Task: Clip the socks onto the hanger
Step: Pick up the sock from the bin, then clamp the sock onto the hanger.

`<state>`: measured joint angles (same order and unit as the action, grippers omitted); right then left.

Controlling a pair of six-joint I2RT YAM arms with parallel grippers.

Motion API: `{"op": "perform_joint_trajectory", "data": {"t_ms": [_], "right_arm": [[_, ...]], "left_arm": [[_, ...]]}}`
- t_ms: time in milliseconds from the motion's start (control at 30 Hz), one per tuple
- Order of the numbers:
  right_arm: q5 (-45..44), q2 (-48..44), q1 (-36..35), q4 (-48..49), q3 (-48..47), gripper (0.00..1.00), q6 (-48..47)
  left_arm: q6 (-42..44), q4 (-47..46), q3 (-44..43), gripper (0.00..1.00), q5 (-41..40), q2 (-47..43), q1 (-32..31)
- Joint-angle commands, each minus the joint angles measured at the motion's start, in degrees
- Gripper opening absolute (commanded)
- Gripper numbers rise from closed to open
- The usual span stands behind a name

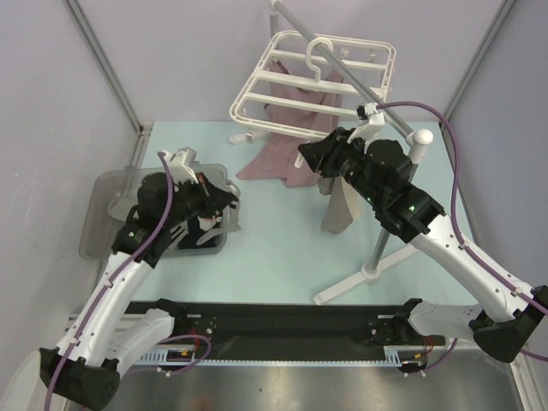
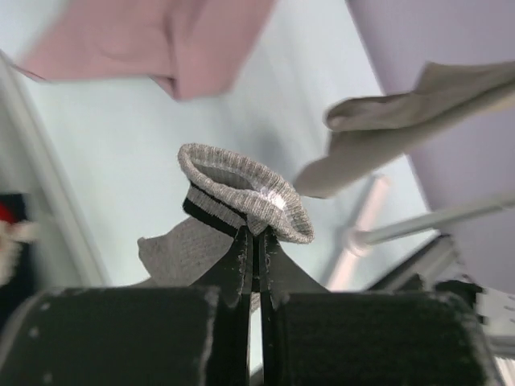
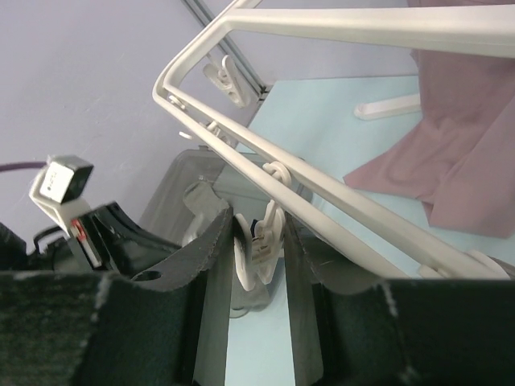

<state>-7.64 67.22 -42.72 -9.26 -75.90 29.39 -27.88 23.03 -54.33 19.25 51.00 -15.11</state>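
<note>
From above, the white hanger [image 1: 318, 81] hangs by its hook on a slanted metal pole [image 1: 351, 77] at the far side of the table [image 1: 274, 248]. A mauve cloth [image 1: 287, 141] hangs down from it. A hanging grey sock [image 1: 341, 205] is under its near edge. The right gripper [image 1: 310, 158] is raised to that same edge, just beside this sock; from here I cannot tell how its jaws stand. The left gripper [image 1: 218, 205] is held high, by the right edge of a grey see-through tray [image 1: 107, 218] on the left part of the table, and its jaws show at the end of the arm in this view.

In the left wrist view, the left gripper [image 2: 256, 241] has its jaws pressed together. They pinch the ribbed cuff of a grey sock [image 2: 241, 189]. The cuff stands open like a ring above the fingertips, and the rest of the sock falls behind, to the left. The mauve cloth [image 2: 169, 40] is at the top and the hanging grey sock [image 2: 402, 112] is at the right, both blurred. At the left edge there is a small piece of a dark sock [image 2: 10, 229] with red and white on it.

In the right wrist view, the right gripper [image 3: 259, 245] has its jaws narrow, one finger on each side of a white clip [image 3: 259, 237]. This clip dangles from a bar of the hanger [image 3: 338, 201], and the pads seem to touch its sides. A second clip [image 3: 224, 79] hangs further along the frame. The tray [image 3: 181, 181] lies below and the mauve cloth [image 3: 459, 153] is at the right.
</note>
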Motion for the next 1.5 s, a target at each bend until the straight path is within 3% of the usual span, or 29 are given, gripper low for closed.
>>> {"op": "perform_joint_trajectory", "data": {"t_ms": [0,200,400,833,1467], "right_arm": [[5.7,1.9,-0.3,-2.9,-1.0,0.0,2.2],[6.0,2.7,-0.4,-2.5,-1.1,0.0,2.4],[5.8,2.6,-0.4,-2.5,-0.7,0.0,2.5],[6.7,2.5,-0.5,-2.7,-0.7,0.0,2.7],[6.8,2.4,-1.0,-2.6,-0.7,0.0,3.0]], "left_arm": [[-11.7,-6.4,4.2,0.0,0.5,-2.4,-7.0],[-16.8,-9.3,1.8,0.0,-7.1,-1.5,-18.8],[-19.4,-9.8,-4.6,0.0,-11.7,4.0,-24.8],[-21.9,-11.8,-11.8,0.0,-14.0,12.1,-27.2],[-21.2,-12.1,-17.3,0.0,-14.7,15.7,-28.0]]}}
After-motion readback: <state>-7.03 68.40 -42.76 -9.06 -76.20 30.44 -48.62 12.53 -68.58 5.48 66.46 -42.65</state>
